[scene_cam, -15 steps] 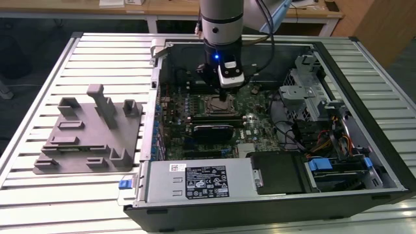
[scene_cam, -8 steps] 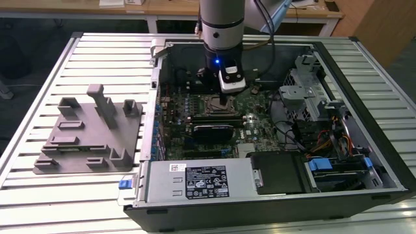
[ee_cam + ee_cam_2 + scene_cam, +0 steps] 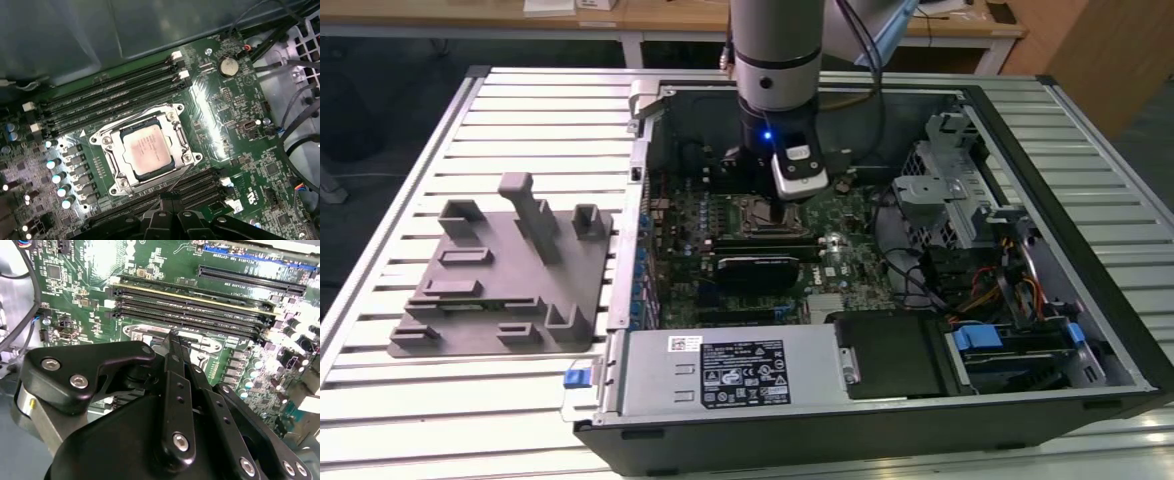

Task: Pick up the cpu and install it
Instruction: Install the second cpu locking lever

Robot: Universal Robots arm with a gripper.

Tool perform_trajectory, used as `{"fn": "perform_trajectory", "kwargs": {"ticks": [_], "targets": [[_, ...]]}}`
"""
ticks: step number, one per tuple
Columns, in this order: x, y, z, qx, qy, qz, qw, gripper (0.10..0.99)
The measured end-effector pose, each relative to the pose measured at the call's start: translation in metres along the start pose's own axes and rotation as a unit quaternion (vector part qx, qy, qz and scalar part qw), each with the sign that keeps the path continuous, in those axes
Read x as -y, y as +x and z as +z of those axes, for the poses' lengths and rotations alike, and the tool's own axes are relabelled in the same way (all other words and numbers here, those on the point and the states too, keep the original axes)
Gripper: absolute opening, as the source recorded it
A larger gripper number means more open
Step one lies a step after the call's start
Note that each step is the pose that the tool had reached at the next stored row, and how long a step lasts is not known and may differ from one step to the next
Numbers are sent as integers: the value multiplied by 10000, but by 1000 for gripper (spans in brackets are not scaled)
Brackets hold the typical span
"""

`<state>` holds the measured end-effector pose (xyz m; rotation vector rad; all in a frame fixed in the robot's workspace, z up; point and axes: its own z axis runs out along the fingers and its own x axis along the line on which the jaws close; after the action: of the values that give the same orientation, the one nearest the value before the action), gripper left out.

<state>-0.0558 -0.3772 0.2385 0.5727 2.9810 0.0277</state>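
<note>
Exterior view, from its left: a grey plastic tray with upright posts point(image 3: 507, 275) lies flat on the slatted aluminium table point(image 3: 400, 160), just beside the open black desktop computer case point(image 3: 881, 400). Inside the case, a green motherboard point(image 3: 854, 225) lies flat, and the silver-grey robot arm point(image 3: 777, 50) reaches straight down over its middle, a blue light lit on the wrist. The black-fingered gripper point(image 3: 778, 205) hangs directly above the square metal CPU socket point(image 3: 758, 212), near the board. Toward the exterior view's right sit a grey metal drive cage point(image 3: 961, 190) and a bundle of coloured cables point(image 3: 1007, 290). First wrist view: the cpu, a small flat square chip with a silvery-white metal top point(image 3: 148, 149), is seated inside the socket frame point(image 3: 145, 150), flush and square to it, with black memory slots point(image 3: 110, 97) along one side and more slots on the opposite side. The black fingertips point(image 3: 172, 212) enter this view near the socket's edge, apart from the chip and not touching it. Second wrist view: the black gripper linkage point(image 3: 172, 405) points at the socket point(image 3: 150, 335); the two fingers lie pressed together with nothing between them. The cpu lies below and just ahead of the fingertips, free of the gripper.
</note>
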Motion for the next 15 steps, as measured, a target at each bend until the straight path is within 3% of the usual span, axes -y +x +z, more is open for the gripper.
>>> {"fn": "perform_trajectory", "kwargs": {"ticks": [5,15], "targets": [[20,5,34,-35,-2,-130,9999,106],[73,107,73,-39,-3,-222,9997,106]]}}
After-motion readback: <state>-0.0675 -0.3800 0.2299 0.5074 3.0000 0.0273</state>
